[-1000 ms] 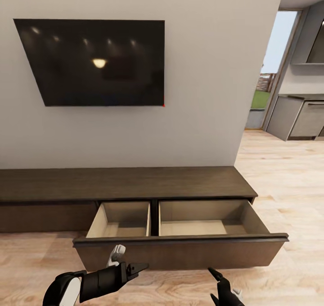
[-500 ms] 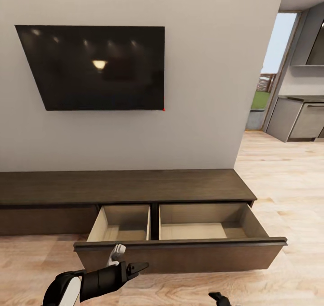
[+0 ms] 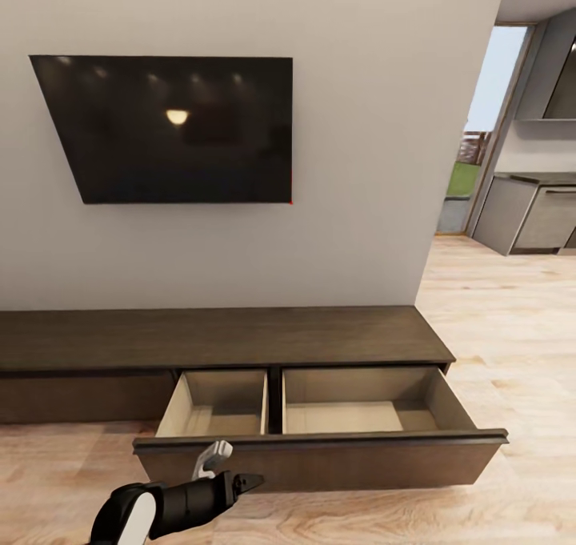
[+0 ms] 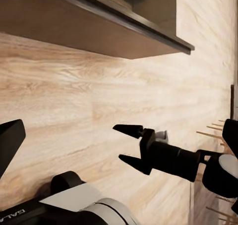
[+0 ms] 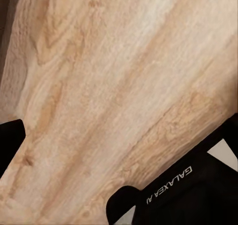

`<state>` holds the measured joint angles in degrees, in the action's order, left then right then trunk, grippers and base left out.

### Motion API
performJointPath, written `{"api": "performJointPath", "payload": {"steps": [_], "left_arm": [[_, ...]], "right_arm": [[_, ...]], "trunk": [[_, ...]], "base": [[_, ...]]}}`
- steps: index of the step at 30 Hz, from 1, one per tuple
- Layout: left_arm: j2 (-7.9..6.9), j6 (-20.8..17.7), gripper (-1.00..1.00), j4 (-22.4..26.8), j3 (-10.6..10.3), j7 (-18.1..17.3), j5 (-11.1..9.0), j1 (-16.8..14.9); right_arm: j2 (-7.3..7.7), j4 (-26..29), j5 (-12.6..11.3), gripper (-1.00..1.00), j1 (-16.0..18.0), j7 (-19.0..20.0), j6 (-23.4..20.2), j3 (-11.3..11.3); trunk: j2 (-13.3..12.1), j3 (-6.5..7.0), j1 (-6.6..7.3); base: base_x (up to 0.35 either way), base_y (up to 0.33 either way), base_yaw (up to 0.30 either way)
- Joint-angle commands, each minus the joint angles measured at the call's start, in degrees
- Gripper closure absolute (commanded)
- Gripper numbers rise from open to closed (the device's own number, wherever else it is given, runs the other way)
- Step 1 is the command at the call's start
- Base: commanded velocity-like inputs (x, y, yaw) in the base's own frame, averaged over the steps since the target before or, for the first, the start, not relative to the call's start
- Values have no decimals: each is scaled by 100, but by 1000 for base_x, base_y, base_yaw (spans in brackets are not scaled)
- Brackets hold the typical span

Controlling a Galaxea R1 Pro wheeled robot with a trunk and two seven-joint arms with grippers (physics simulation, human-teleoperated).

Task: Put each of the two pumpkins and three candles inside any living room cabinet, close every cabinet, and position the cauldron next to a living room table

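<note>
Left gripper: your left arm reaches in low at the head view's bottom edge, its dark tip just in front of the open drawer's front panel. You cannot tell from this angle whether its fingers are apart or together.
Right gripper: you see it from the left wrist camera, hanging over the floor with its two pointed fingers apart and nothing between them.
Hidden: your left arm is cut off at the shoulder end by the frame. The right wrist camera gives you floor boards, a black corner and part of a black and white arm casing marked GALAXEA, too close to read anything more.
Cabinet: the long, low dark-brown unit stands against the wall straight ahead of you. Its left end runs out of frame.
Drawer: one wide drawer at the right half is pulled out toward you. A divider splits its pale inside into a narrower left box and a wider right box, and both look bare as far as the front panel lets you see; the near floor of each is hidden behind that panel.
Edges: the drawer front juts out past the cabinet's right end.
Open room: bare floor stretches to your right, toward a doorway and grey kitchen units.
Surface: pale wood boards.
Wall: plain grey, with a dark screen mounted above the cabinet's top.
</note>
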<state>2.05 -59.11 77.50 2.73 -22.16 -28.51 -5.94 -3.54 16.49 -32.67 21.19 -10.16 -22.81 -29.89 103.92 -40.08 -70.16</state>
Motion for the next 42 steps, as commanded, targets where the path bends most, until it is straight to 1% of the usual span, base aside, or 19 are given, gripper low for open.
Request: {"api": "performJointPath", "payload": {"steps": [1,4,6,8,10,15,20,24,27,29,30,31,32,34,36,37,42], "left_arm": [[37,-31,-100,2,18,59,46,-4],[59,-30,-100,2,17,200,52,-4],[64,-30,-100,2,17,239,55,-4],[66,-30,-100,2,17,269,56,-4],[72,-28,-100,2,17,307,56,-4],[82,-16,-100,2,17,506,56,-4],[175,-7,-100,2,17,943,67,-4],[209,2,-100,2,17,1309,66,-4],[228,17,-100,2,17,1563,70,-4],[303,48,-100,2,17,1780,77,-4],[369,95,-100,-18,17,1995,77,-4],[400,159,-100,-68,16,2170,76,-4],[439,333,-100,-188,7,2452,79,-4],[489,607,-100,-339,-53,2828,77,-4],[511,769,-100,-429,-145,3163,77,-4],[504,817,-100,-451,-177,3259,80,-4],[498,877,-100,-432,-215,3365,83,-4]], "right_arm": [[-65,20,-65,-100,0,-64,145,76],[-225,21,-64,-100,0,-56,563,206],[-273,21,-64,-100,0,-47,690,382],[-292,20,-69,-100,0,-42,740,607],[-300,21,-71,-100,0,-40,769,764],[-249,21,-76,-100,0,-52,774,866],[-257,21,-38,-100,0,-95,755,898],[-276,21,154,-100,0,-286,786,1103],[-293,26,219,-100,0,-704,794,1289],[-294,28,228,-100,13,-1105,793,1437],[-289,29,232,-100,21,-1341,797,1543],[-286,32,233,-100,26,-1435,796,1610],[-274,37,234,-100,32,-1517,796,1718],[-261,38,235,-100,36,-1568,797,1869],[-256,38,235,-100,35,-1587,808,1993],[-254,40,235,-100,35,-1591,812,2033],[-246,39,237,-100,35,-1587,835,2079]], "trunk": [[-39,13,23],[-159,67,89],[-239,103,133],[-320,138,177],[-400,174,221],[-600,264,331],[-801,354,441],[-961,426,528],[-1082,480,594],[-1162,515,638],[-1202,533,660],[-1242,551,682],[-1282,569,704],[-1362,605,748],[-1443,641,792],[-1483,659,814],[-1683,749,924]], "base": [[0,0,0],[0,0,0],[0,0,0],[0,0,0],[0,0,0],[0,0,0],[0,0,0],[0,0,0],[0,0,0],[0,0,0],[0,0,0],[0,0,0],[0,0,0],[0,0,0],[0,0,0],[0,0,0],[0,0,0]]}}
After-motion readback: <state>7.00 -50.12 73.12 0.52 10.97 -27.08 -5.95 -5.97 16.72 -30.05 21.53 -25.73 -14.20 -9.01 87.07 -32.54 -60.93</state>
